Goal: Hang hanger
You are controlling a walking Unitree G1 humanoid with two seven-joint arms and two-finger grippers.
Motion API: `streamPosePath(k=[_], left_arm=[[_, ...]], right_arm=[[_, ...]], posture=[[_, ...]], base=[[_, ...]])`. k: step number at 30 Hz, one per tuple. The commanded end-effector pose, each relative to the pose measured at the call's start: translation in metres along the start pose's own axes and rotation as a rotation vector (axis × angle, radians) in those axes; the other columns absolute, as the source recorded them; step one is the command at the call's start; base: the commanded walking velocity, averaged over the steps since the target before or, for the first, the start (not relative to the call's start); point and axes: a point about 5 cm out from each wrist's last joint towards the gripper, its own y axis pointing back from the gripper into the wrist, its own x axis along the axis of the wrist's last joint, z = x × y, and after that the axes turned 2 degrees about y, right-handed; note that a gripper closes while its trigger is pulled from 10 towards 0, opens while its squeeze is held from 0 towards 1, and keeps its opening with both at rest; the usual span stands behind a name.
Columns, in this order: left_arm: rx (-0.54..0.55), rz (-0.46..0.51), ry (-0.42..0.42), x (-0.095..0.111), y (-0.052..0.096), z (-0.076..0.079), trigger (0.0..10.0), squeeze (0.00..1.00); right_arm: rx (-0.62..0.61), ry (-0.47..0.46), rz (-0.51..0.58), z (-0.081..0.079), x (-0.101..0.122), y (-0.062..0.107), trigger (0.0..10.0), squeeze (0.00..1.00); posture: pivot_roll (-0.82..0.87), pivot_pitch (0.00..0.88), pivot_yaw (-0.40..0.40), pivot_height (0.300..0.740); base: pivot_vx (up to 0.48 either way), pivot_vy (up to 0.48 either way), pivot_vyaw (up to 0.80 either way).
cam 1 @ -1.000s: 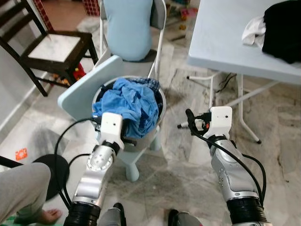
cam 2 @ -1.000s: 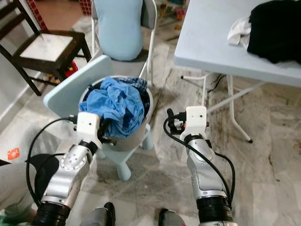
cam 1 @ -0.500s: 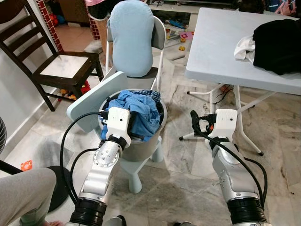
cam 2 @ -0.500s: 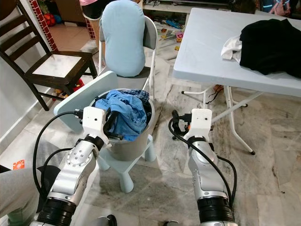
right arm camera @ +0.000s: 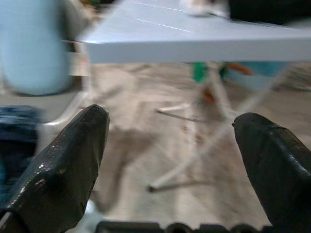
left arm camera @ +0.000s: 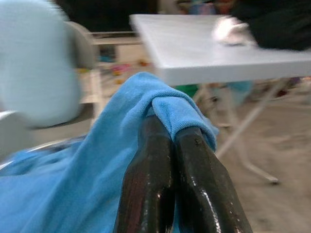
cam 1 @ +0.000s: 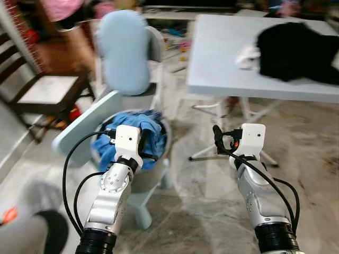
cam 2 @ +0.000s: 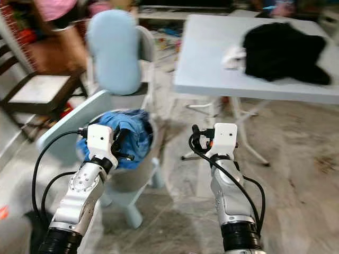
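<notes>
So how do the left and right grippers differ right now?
The left gripper has its fingers shut on the blue cloth; the right gripper has its fingers wide apart and holds nothing. The left is at the basket of laundry; the right hangs over bare floor. Both have black fingers.

Basket (cam 1: 153, 174) of cloth (cam 1: 151, 132) left, table (cam 1: 222, 69) right.

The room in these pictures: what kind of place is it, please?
Most likely a lived-in home. A bucket of blue laundry stands on a light blue plastic chair on a marble-pattern floor, near a folding table carrying black clothes and a dark wooden chair.
</notes>
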Motion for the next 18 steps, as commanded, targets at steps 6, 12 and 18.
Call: streamPosePath(k=[6, 12, 18], left_arm=[[-0.013, -0.006, -0.005, -0.0004, 0.0016, 0.0060, 10.0, 0.00], [-0.012, -0.021, 0.009, -0.0032, 0.0027, 0.0076, 10.0, 0.00], [-0.020, -0.027, 0.009, -0.0038, 0.0026, 0.0086, 10.0, 0.00]], right_arm=[[0.008, 0.004, 0.009, -0.0008, 0.0027, 0.0014, 10.0, 0.00], [0.012, 0.010, 0.005, -0.0006, 0.0022, 0.0019, 10.0, 0.00], [0.009, 0.015, 0.000, 0.0008, 0.0014, 0.0024, 10.0, 0.00]], posture=[[-0.04, 0.117, 0.001, 0.740], [-0.04, 0.118, -0.002, 0.740], [-0.05, 0.120, -0.001, 0.740]], base=[[0.000, 0.000, -0.40], [0.000, 0.000, 0.00], [0.000, -0.371, 0.00]])
